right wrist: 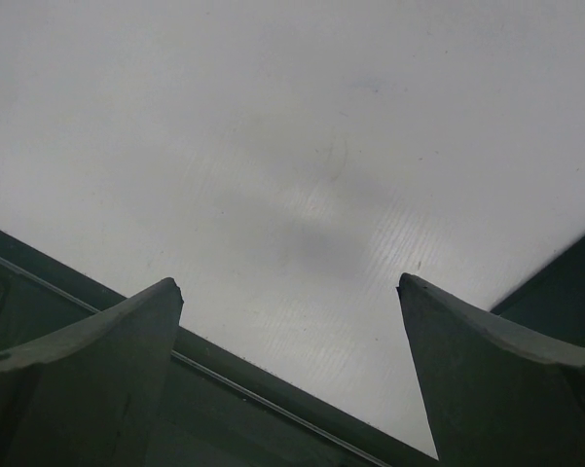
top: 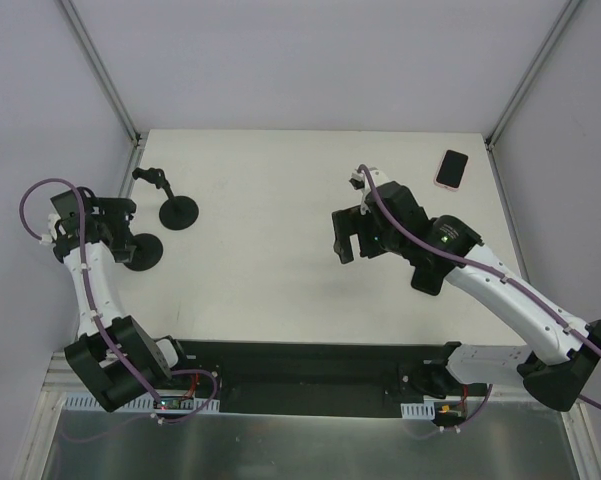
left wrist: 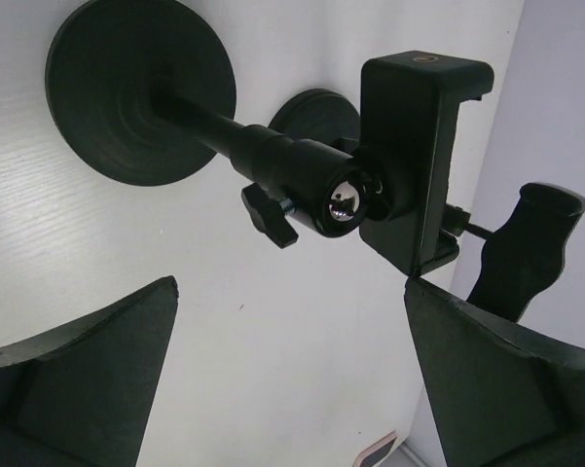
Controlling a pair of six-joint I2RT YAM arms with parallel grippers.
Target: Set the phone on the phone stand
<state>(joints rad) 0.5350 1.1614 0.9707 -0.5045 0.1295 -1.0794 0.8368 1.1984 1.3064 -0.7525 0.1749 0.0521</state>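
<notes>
The phone (top: 452, 168) is seen lying flat at the upper right of the table (top: 280, 290), with its long axis tilted slightly from upper right to lower left of the frame. It is placed up and to the right of the right end effector (top: 341, 238), which is spread wide, empty, and turned leftward, away from the phone. The right arm is judged the nearer, so a swing back toward the upper right corner is called for. The left end effector (left wrist: 292, 292) is also spread wide with nothing gripped. It is pointed at the phone stand (left wrist: 273, 156) at the left of the table, well apart from the phone.
</notes>
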